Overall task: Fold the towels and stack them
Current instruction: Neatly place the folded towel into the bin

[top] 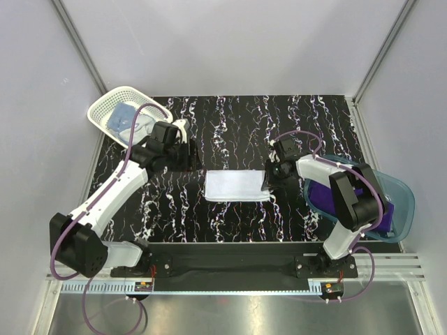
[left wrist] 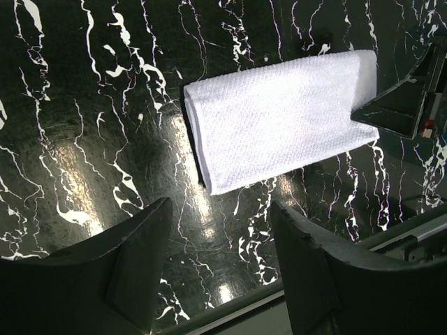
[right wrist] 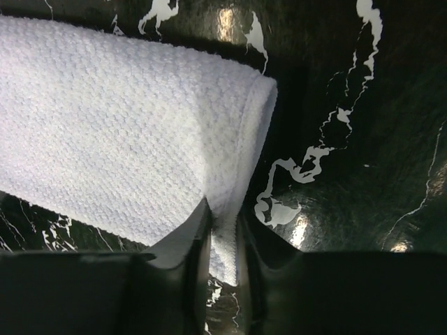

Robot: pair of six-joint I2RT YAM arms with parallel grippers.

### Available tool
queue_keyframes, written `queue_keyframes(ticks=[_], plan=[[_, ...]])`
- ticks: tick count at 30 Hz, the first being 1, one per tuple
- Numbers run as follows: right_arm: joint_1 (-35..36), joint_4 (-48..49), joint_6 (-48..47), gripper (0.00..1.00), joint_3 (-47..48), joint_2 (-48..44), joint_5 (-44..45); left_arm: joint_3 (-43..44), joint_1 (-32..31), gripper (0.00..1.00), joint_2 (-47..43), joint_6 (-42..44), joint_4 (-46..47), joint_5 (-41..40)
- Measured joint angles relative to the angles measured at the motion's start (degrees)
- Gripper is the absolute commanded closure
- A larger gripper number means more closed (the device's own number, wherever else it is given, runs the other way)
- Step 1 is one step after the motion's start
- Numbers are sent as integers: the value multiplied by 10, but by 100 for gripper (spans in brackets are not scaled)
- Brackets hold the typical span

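Note:
A folded white towel [top: 236, 185] lies flat in the middle of the black marbled table. My right gripper [top: 269, 180] is at its right end, shut on the towel's hemmed corner [right wrist: 223, 230], which is pinched between the two fingers. The rest of the white towel [right wrist: 119, 132] rests on the table. My left gripper [top: 194, 156] hovers open a short way left of and behind the towel [left wrist: 279, 118], with only bare table between its fingers [left wrist: 220, 230]. A purple towel [top: 328, 199] lies in the blue tub. A light blue towel [top: 124, 117] sits in the white basket.
The white lattice basket [top: 98, 112] stands at the table's back left corner. The translucent blue tub [top: 401, 202] sits at the right edge, partly under the right arm. A metal rail [top: 244, 262] runs along the near edge.

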Motion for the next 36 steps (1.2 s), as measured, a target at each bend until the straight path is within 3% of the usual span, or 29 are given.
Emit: queue_keyframes(ticks=[1,2,3,12,26,36], plan=[[0,0,2,80,-1,0,-3,1,0,36,0,0,0,2],[0,0,4,95,-3,0,-3,1,1,37,0,0,-1,4],[0,1,6,100,-3,1,-5,2,1,37,0,0,-2,5],[-2,-4,17,100,-4,0,-29,2,5,37,0,0,-4,17],[-69,-166,21,100,19,-137,30,-3,6,37,10,-2,3,50],[-190,-291,-17,100,74,-251,93,-3,6,37,10,-2,5,88]])
